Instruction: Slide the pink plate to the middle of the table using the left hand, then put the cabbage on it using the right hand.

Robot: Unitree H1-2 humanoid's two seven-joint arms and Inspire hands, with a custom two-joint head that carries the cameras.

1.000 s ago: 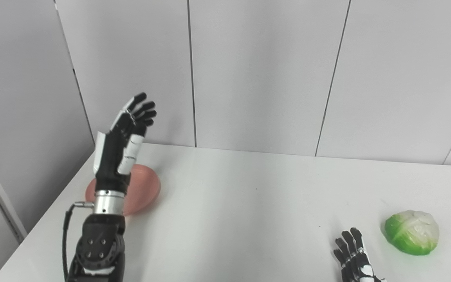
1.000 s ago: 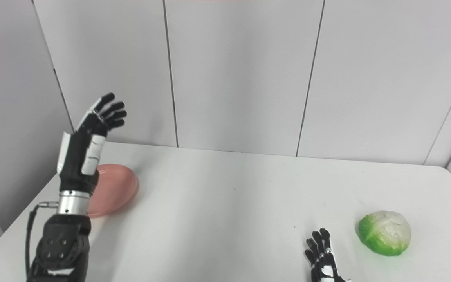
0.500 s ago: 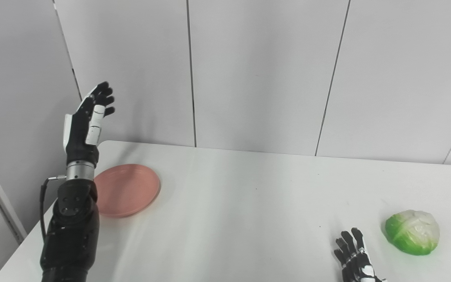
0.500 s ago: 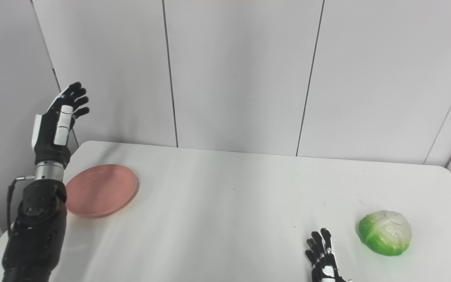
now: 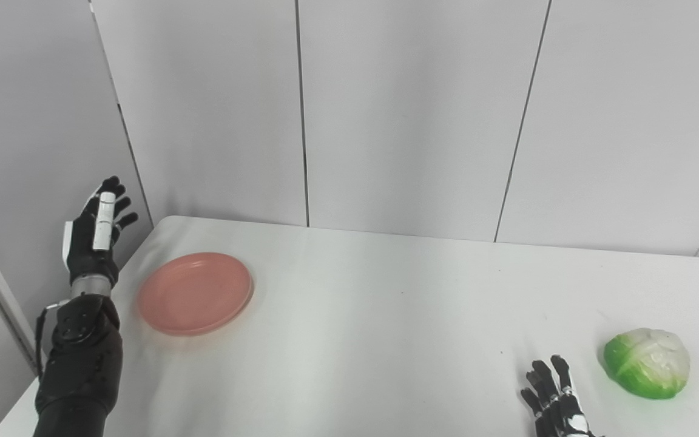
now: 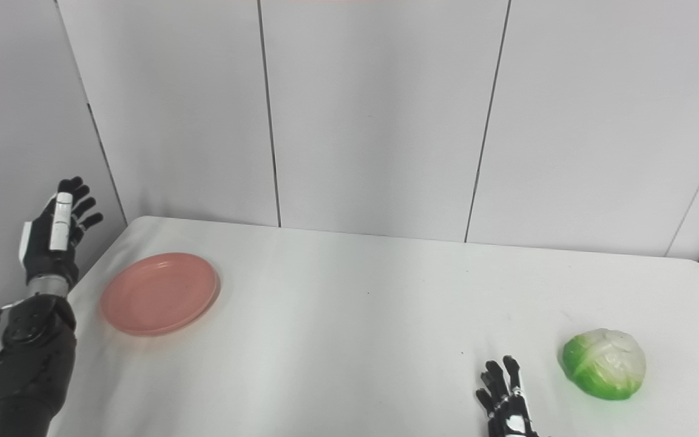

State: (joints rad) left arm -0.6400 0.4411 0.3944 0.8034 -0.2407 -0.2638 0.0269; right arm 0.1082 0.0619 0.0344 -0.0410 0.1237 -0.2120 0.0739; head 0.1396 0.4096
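A pink plate (image 5: 196, 293) lies flat on the white table (image 5: 386, 315) near its left edge. My left hand (image 5: 94, 233) is raised beyond the table's left edge, left of the plate, open with fingers spread and holding nothing. A green and white cabbage (image 5: 648, 362) sits at the right, near the front. My right hand (image 5: 553, 403) rests low at the bottom edge, left of the cabbage, open and apart from it; only its fingers show.
Grey wall panels (image 5: 410, 115) stand right behind the table. The table's left edge (image 5: 128, 261) runs close beside my left forearm. White tabletop stretches between the plate and the cabbage.
My left hand swung from above the plate leftward and down, past the table's left edge, uncovering the plate. The right hand, plate and cabbage stayed put. The camera shifted slightly.
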